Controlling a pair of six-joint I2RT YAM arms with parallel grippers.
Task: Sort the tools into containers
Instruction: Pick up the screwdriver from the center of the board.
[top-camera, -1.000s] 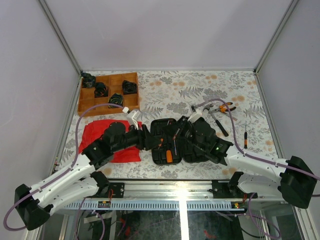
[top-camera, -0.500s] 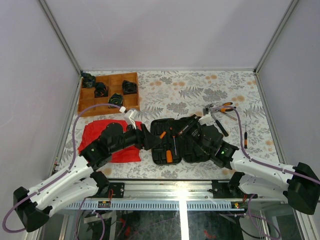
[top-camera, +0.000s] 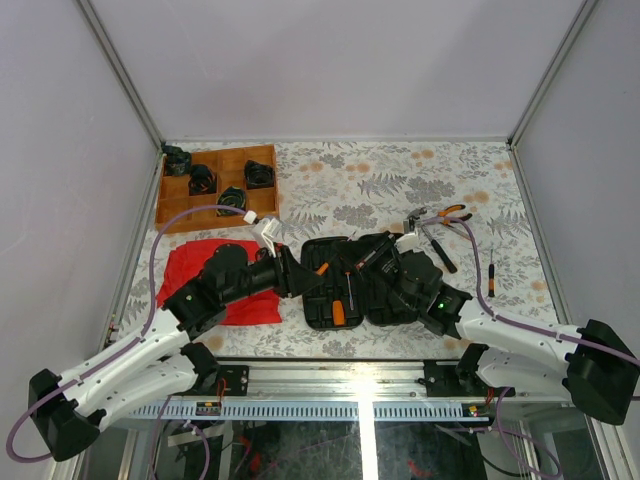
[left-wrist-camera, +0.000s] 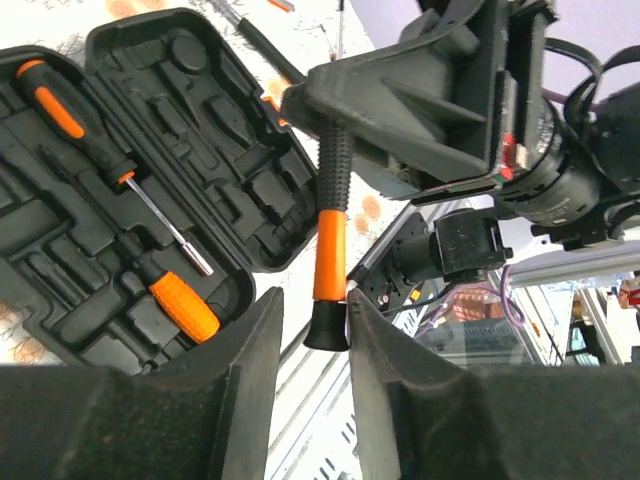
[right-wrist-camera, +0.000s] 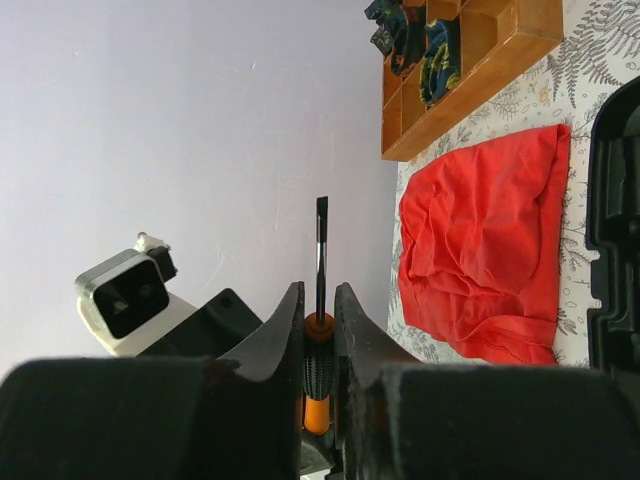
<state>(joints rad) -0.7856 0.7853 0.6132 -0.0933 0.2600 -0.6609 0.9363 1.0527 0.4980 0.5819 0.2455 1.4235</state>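
Observation:
The black tool case (top-camera: 345, 290) lies open between my two arms; in the left wrist view its moulded slots (left-wrist-camera: 215, 150) hold a screwdriver (left-wrist-camera: 95, 130) and an orange-handled tool (left-wrist-camera: 185, 305). My right gripper (top-camera: 350, 262) is shut on the ribbed black grip of an orange-and-black screwdriver (right-wrist-camera: 320, 250), whose shaft sticks out past the fingers. The butt of that handle (left-wrist-camera: 328, 325) sits between the fingers of my left gripper (left-wrist-camera: 312, 305), touching the right finger with a gap on the left. The left gripper (top-camera: 298, 272) is open around it.
More tools lie right of the case: orange-handled pliers (top-camera: 450, 213), a black-handled tool (top-camera: 438, 248) and a slim screwdriver (top-camera: 490, 272). A red cloth (top-camera: 215, 275) lies under my left arm. The wooden compartment tray (top-camera: 170, 210) stands at the back left.
My left jaws opened wider, then narrowed around the butt of the screwdriver handle. The right gripper, now shut on the screwdriver, rose a little.

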